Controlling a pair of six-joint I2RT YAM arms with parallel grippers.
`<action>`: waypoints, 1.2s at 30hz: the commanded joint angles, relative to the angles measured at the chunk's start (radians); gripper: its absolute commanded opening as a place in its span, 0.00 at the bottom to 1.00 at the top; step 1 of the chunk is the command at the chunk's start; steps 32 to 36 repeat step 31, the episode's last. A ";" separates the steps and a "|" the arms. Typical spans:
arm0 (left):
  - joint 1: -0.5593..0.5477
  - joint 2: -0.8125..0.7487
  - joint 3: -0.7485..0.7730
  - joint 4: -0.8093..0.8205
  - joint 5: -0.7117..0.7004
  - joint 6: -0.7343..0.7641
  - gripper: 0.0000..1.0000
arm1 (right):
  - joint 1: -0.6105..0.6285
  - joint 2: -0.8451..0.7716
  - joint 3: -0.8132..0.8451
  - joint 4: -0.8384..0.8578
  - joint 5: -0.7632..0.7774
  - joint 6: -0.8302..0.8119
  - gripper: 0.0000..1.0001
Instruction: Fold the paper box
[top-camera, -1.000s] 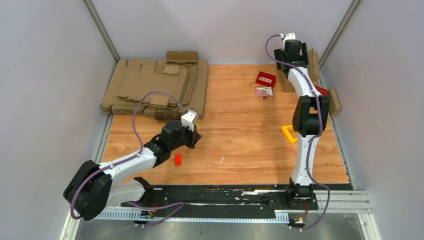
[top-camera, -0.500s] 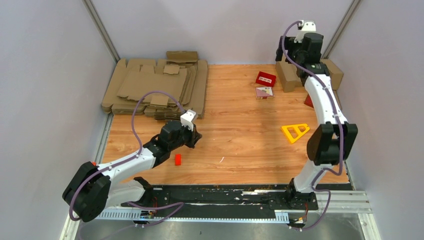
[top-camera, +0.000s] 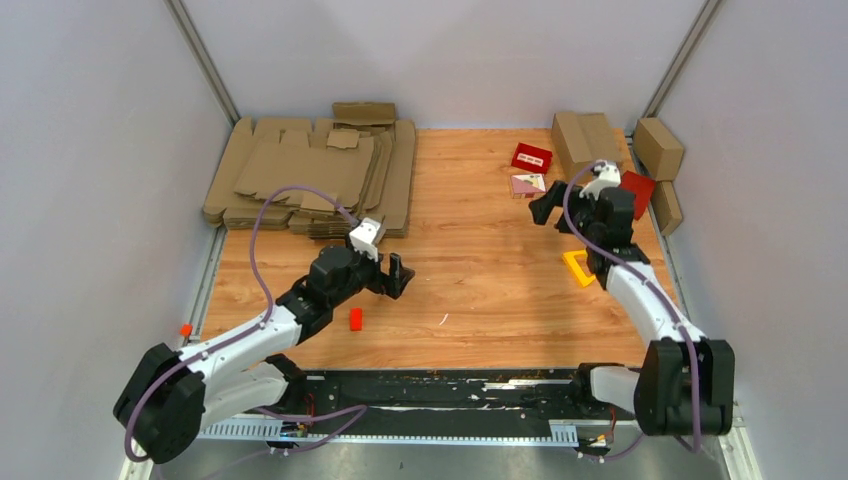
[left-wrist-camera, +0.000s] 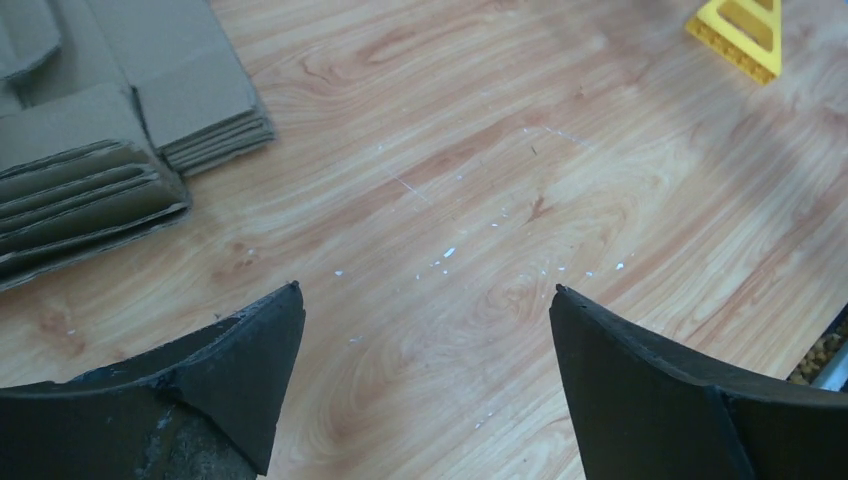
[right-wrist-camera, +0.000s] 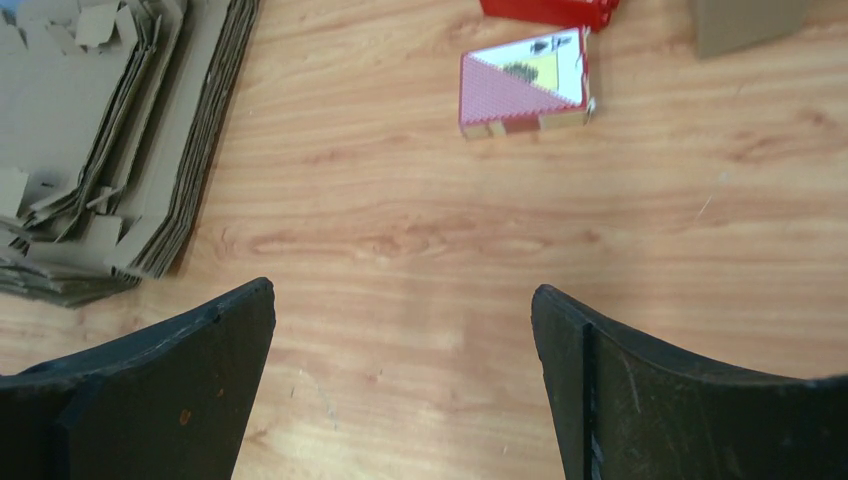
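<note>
Task status: not started on any one piece. The paper box stock, a stack of flat blanks (top-camera: 310, 180), lies at the far left corner of the bench (top-camera: 480, 300), and none has been drawn out. Three folded boxes (top-camera: 585, 140) stand at the far right corner, which suggests completed work set aside. For the next unit every step remains: taking a blank, raising the walls and tucking the tabs. The left hand (top-camera: 398, 275) is spread wide and holds nothing. It hangs over bare bench just beside the near edge of the stack. The right hand (top-camera: 545, 205) is likewise wide and holds nothing. It is near the two red boxes (top-camera: 532, 157) and well apart from the blanks. Materials: the blanks are matte brown corrugated cardboard, die-cut, with flaps and small tabs. Their layered edges show plainly in the left wrist view, and the sheets sit unevenly, some tabs lifted. The folded boxes are plain brown cuboids with crisp corners. The bench is wood-grain board, smooth, flecked with white specks and fine scratches. The fingers (left-wrist-camera: 240, 350) are black, broad and curved inward. A yellow triangular frame (left-wrist-camera: 735, 52) and a small red block (top-camera: 355, 319) also lie on the bench.
</note>
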 joint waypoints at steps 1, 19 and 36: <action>0.002 -0.108 -0.054 0.064 -0.113 0.011 1.00 | 0.021 -0.146 -0.182 0.258 -0.022 0.123 1.00; 0.022 -0.381 -0.278 0.164 -0.551 0.093 1.00 | 0.024 -0.230 -0.337 0.026 0.207 0.250 1.00; 0.044 -0.442 -0.271 0.127 -0.499 0.074 1.00 | 0.025 -0.091 -0.308 0.051 0.190 0.314 1.00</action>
